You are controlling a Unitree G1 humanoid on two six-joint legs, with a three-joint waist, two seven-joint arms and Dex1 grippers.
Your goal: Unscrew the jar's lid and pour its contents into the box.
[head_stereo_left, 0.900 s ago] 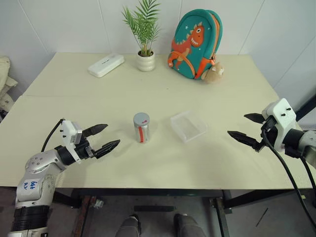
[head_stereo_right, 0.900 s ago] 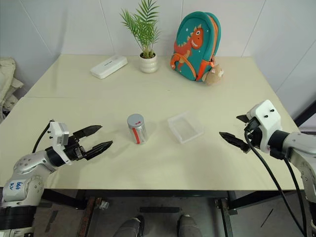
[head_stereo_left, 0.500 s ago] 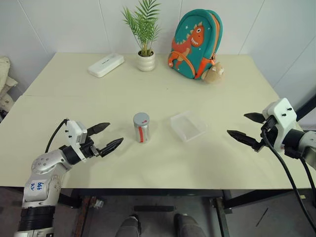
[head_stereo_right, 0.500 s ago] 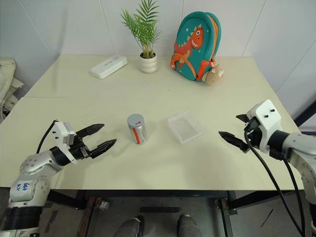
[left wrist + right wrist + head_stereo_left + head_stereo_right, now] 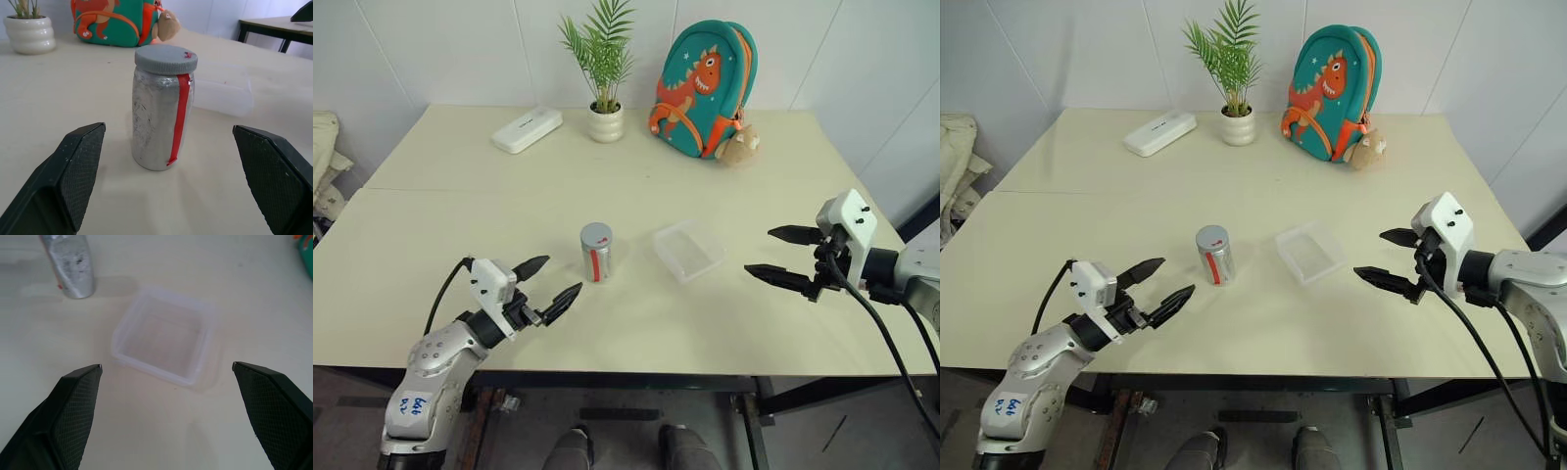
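Observation:
The jar (image 5: 596, 255) stands upright at the table's middle, silver with a red strip down its side, and the grey lid (image 5: 166, 58) sits screwed on top. What it holds cannot be made out. Just right of it lies the clear box (image 5: 686, 249), empty. My left gripper (image 5: 546, 283) hangs open a short way left of and nearer than the jar, pointing at it. My right gripper (image 5: 783, 256) is open to the right of the box, pointing at it, apart from it.
A white flat case (image 5: 527, 128), a potted plant (image 5: 604, 119) and a teal dinosaur backpack (image 5: 702, 73) with a small plush toy (image 5: 742, 144) stand along the far edge of the table (image 5: 460, 206).
My left gripper has moved right and closer to the jar. My right gripper has shifted left toward the box. Jar and box have not moved.

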